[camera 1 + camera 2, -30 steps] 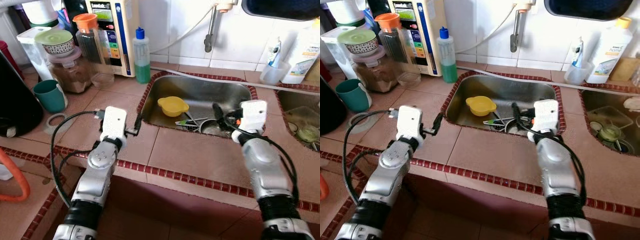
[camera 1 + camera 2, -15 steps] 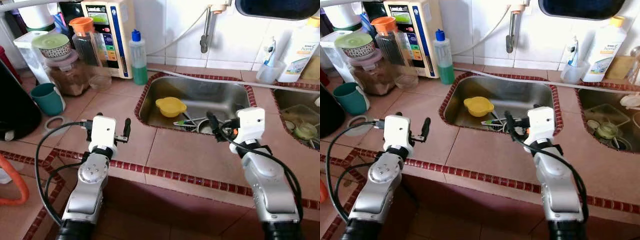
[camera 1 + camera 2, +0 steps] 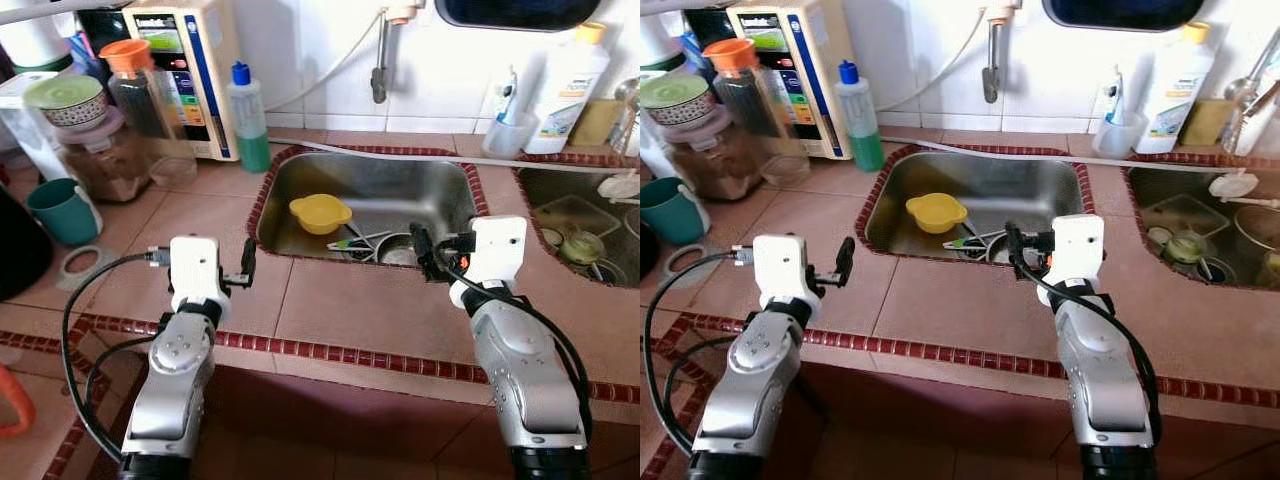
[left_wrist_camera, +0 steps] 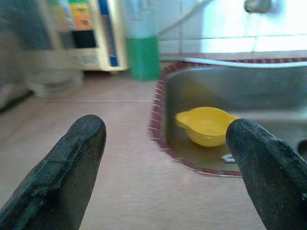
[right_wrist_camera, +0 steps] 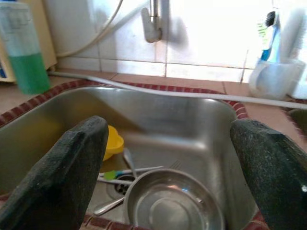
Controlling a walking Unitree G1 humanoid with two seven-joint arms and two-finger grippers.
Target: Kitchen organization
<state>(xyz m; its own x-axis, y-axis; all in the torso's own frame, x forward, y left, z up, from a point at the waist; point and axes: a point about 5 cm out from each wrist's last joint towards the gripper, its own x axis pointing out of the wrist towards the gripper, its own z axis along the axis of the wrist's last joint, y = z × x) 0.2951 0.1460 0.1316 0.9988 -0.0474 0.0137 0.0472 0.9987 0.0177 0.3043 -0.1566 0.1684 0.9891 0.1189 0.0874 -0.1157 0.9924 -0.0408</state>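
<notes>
- Two grippers were up over the tiled bench (image 3: 360, 300): the left gripper (image 3: 246, 268) stood over the tiles just left of the sink (image 3: 440, 190), and the right gripper (image 3: 421, 250) hung at the sink's front edge. Both had their jaws wide apart and held nothing.
- One yellow bowl (image 3: 320, 212) lay in the sink toward its left side. In the left wrist view it (image 4: 206, 125) showed between the two fingers (image 4: 62, 177), partly hidden by the right finger.
- One round steel dish (image 5: 172, 206) lay by the drain; from the head camera it was largely hidden behind the right gripper.
- Several pieces of cutlery (image 5: 127, 172) lay crossed between bowl and dish; their number was hard to tell.
- One bottle of green liquid (image 3: 247, 115) stood at the sink's back left corner, blurred in the left wrist view.
- One teal mug (image 3: 62, 210) stood at the far left of the bench, with jars (image 3: 95, 140) behind it.
- One white bottle (image 3: 570, 80) and one clear cup (image 3: 508, 130) holding a toothbrush stood at the back right.
- One second basin (image 3: 590, 230) on the right was cut off by the frame; its contents were hard to make out.
</notes>
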